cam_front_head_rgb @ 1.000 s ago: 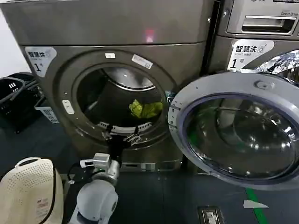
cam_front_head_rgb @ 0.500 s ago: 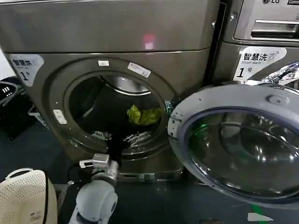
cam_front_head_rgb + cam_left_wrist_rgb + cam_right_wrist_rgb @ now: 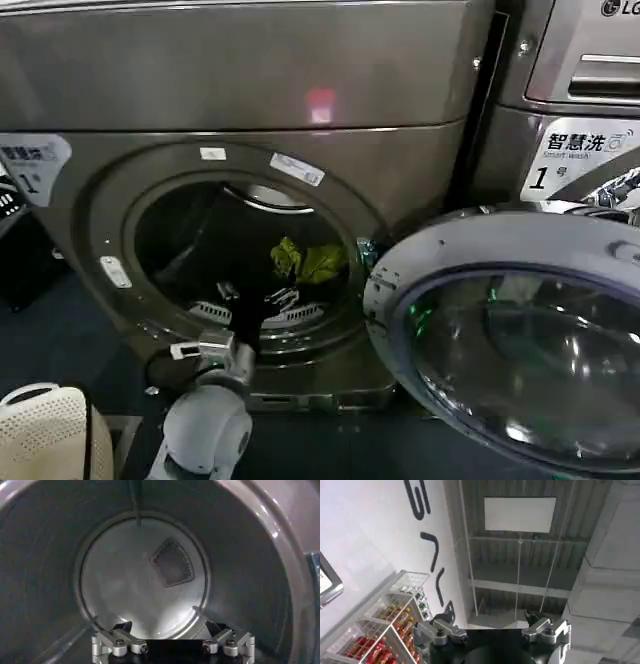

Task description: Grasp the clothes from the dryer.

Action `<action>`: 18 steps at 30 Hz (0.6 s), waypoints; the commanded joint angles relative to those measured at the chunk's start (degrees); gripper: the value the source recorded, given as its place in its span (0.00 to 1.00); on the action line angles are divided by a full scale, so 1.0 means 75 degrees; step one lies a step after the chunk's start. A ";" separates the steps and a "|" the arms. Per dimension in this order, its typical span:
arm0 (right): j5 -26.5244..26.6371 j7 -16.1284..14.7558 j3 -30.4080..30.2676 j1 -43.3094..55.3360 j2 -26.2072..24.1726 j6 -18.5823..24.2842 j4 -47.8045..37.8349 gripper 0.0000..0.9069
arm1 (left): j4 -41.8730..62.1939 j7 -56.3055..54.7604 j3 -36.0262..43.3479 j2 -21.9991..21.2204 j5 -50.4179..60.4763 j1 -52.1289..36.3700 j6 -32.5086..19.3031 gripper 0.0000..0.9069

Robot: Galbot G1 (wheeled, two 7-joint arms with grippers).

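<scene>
The dryer (image 3: 240, 80) is the big dark metallic machine with a red light and a round porthole, and its door (image 3: 520, 340) hangs open to the right. The clothes (image 3: 308, 262), a small yellow-green bundle, lie on the drum floor toward the right. My left gripper (image 3: 255, 295) reaches through the porthole, open, low in the drum and just left of and nearer than the bundle, apart from it. In the left wrist view the left gripper (image 3: 167, 627) faces the bare drum back wall (image 3: 140, 580). My right gripper (image 3: 490, 617) is open, holds nothing and points up at a ceiling.
A neighbouring grey machine (image 3: 575, 110) with a white label stands to the right behind the open door. A white perforated basket (image 3: 45, 435) sits on the floor at lower left. Shelves of goods (image 3: 385, 625) appear in the right wrist view.
The left gripper has gone from the porthole rim deeper into the drum, nearer the clothes. The head view has shifted, so the dryer sits larger.
</scene>
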 commanded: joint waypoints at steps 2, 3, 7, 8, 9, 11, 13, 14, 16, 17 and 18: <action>0.0077 0.0013 0.0037 -0.0021 0.0002 0.0042 0.0020 1.00 | 0.0800 0.0063 -0.0082 -0.0012 0.0217 -0.0561 -0.0215 1.00; 0.0078 0.0009 0.0031 -0.0024 0.0010 0.0048 0.0033 1.00 | 0.1028 0.0062 -0.0098 -0.0025 0.0173 -0.0777 -0.0243 1.00; 0.0094 0.0008 0.0015 -0.0063 0.0048 0.0084 0.0063 1.00 | 0.2187 0.0116 -0.0131 -0.0084 -0.0130 -0.1854 -0.0379 1.00; 0.0099 0.0009 0.0021 -0.0077 0.0051 0.0095 0.0058 1.00 | 0.2463 0.0121 -0.0130 -0.0095 -0.0239 -0.2161 -0.0375 1.00; 0.0102 0.0010 0.0028 -0.0094 0.0056 0.0107 0.0053 1.00 | 0.2817 0.0141 -0.0132 -0.0120 -0.0328 -0.2523 -0.0384 1.00; 0.0112 0.0011 0.0044 -0.0102 0.0052 0.0125 0.0054 1.00 | 0.3546 0.0187 -0.0128 -0.0196 -0.0381 -0.3267 -0.0433 1.00; 0.0117 0.0011 0.0059 -0.0096 0.0045 0.0134 0.0046 1.00 | 0.4294 0.0230 -0.0127 -0.0270 -0.0433 -0.3789 -0.0490 1.00; 0.0118 0.0019 0.0070 -0.0096 0.0049 0.0142 0.0035 1.00 | 0.4686 0.0276 -0.0120 -0.0305 -0.0486 -0.4076 -0.0577 1.00; 0.0125 0.0034 0.0098 -0.0100 0.0061 0.0207 -0.0001 1.00 | 0.5479 0.0397 -0.0118 -0.0366 -0.0440 -0.4597 -0.0788 1.00; 0.0125 0.0042 0.0110 -0.0106 0.0075 0.0258 -0.0032 1.00 | 0.6083 0.0473 -0.0114 -0.0419 -0.0415 -0.4984 -0.0865 1.00; 0.0124 0.0044 0.0109 -0.0099 0.0085 0.0295 -0.0059 1.00 | 0.6426 0.0537 -0.0115 -0.0441 -0.0354 -0.5245 -0.0972 1.00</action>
